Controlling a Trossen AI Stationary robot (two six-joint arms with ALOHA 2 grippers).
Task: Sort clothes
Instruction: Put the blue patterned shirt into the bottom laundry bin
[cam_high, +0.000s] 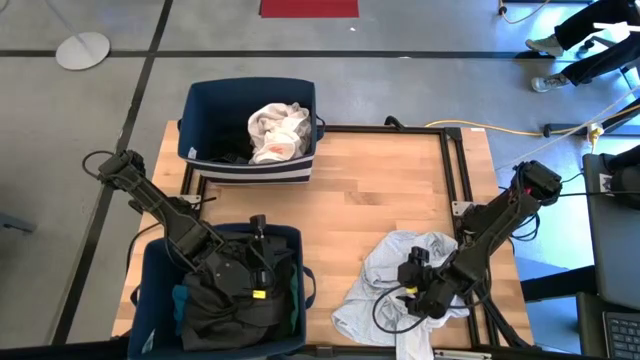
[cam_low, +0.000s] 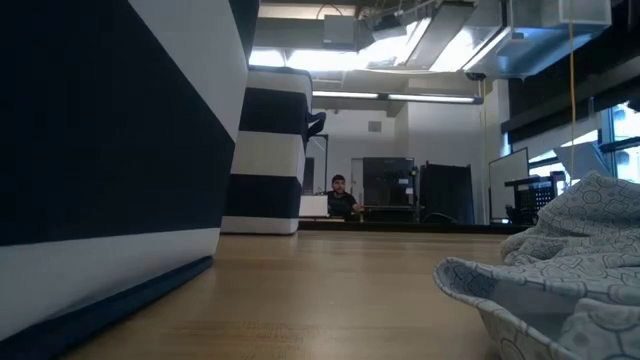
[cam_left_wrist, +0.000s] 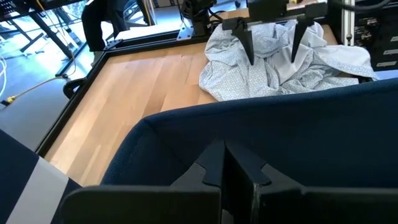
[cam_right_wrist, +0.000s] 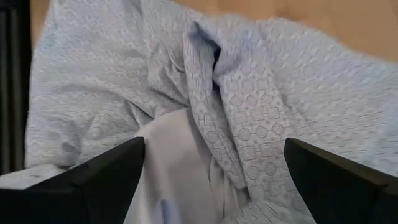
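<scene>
A pale grey-white patterned garment (cam_high: 390, 270) lies crumpled on the table's near right part; it also shows in the low view (cam_low: 570, 260). My right gripper (cam_right_wrist: 214, 180) is open right over its middle, one finger on either side of a raised fold (cam_right_wrist: 205, 93). It also shows in the left wrist view (cam_left_wrist: 272, 53). My left gripper (cam_left_wrist: 224, 168) is shut and empty above the near left blue bin (cam_high: 145, 290). That bin holds black and dark grey clothes (cam_high: 230, 305) and a teal piece (cam_high: 180, 300). My right gripper points down at the middle of the pale garment with its fingers (cam_left_wrist: 250, 53) spread. Whether the fingertips touch the cloth, I cannot tell.
A second blue bin (cam_high: 205, 120) stands at the table's far left, holding a white or cream garment (cam_high: 278, 130) and a dark one. A black frame (cam_high: 455, 170) runs along the table's far and right edges. Bare wood lies between the bins and the pale garment. A person sits far behind in the low view.
</scene>
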